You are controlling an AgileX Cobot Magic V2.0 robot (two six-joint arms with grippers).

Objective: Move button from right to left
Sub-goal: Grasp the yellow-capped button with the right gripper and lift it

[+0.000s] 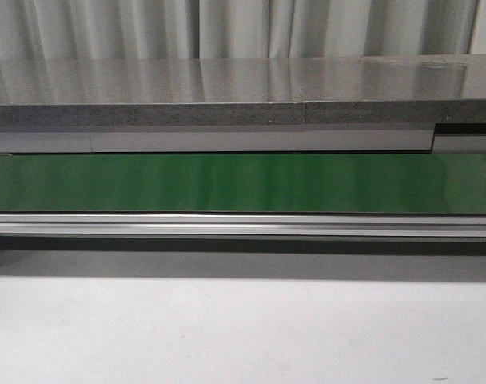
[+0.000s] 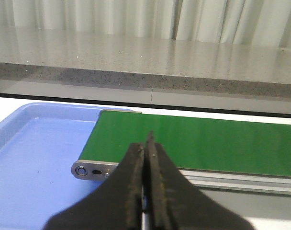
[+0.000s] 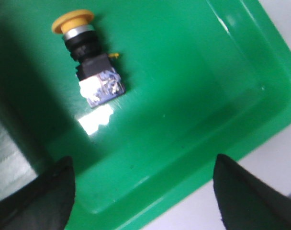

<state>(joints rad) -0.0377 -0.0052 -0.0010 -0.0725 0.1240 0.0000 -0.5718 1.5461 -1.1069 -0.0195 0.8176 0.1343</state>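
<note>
Right wrist view: the button lies on its side in a green tray, upper left of frame, the right gripper spread wide above it, so a grab could slip off its round cap.

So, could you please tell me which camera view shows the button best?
The right wrist view: the button lies on its side in the green tray, yellow cap and body clearly visible. The front and left wrist views show nothing of it.
</note>
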